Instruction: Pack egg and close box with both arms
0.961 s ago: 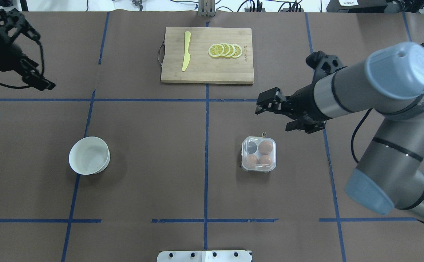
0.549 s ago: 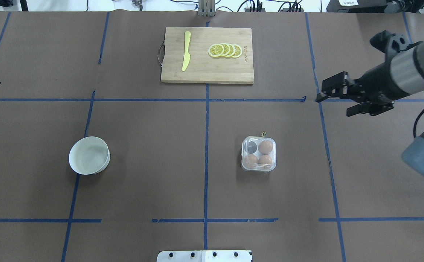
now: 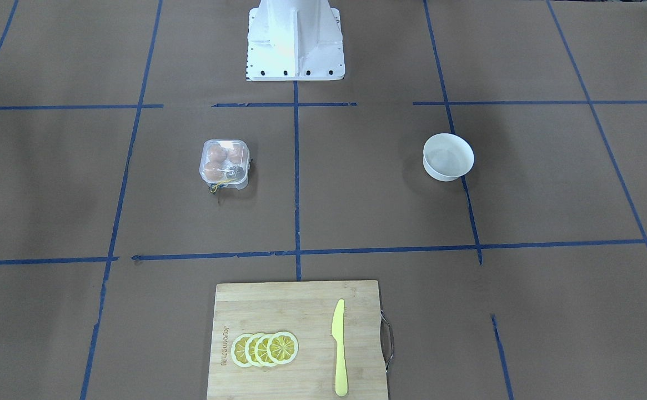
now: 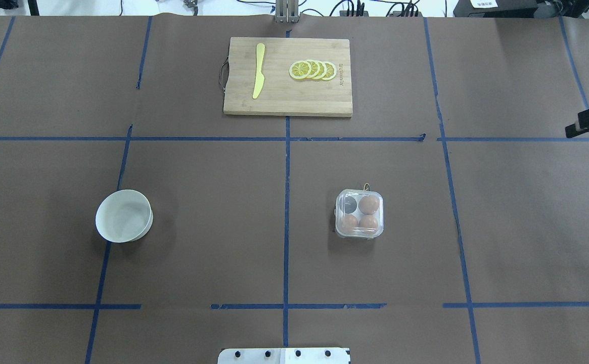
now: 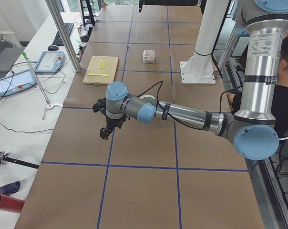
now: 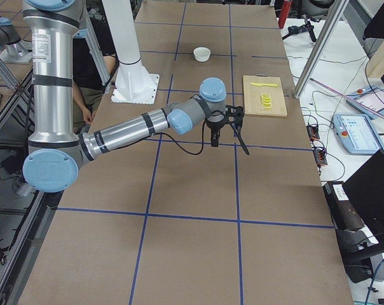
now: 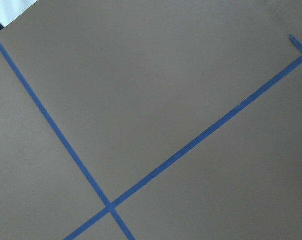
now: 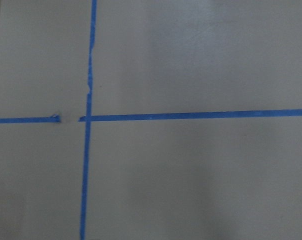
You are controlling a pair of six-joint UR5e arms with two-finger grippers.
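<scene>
1. Three orange-brown eggs [image 4: 369, 204] sit in a small clear box [image 4: 360, 235] with its lid down. The cell at the box's 10 o'clock corner is dark and holds no egg. Seen from overhead, the box lies at 4 o'clock from the table's centre cross of blue tape.
2. The front-facing and overhead views show a thin yellow band [image 3: 220, 184] trailing from the box. Only the side views show the arms whole. The left gripper [image 5: 105, 133] and right gripper [image 6: 229, 145] hang over opposite table ends, well apart from the box. Both are spread wide open. Both wrist views show just brown cover and tape.
3. A white bowl [image 4: 145, 225] lies at 9 o'clock from the box, well apart. A board [image 4: 286, 103] at 11 o'clock carries a yellow knife [image 4: 258, 71] and lemon slices [image 4: 313, 70].
</scene>
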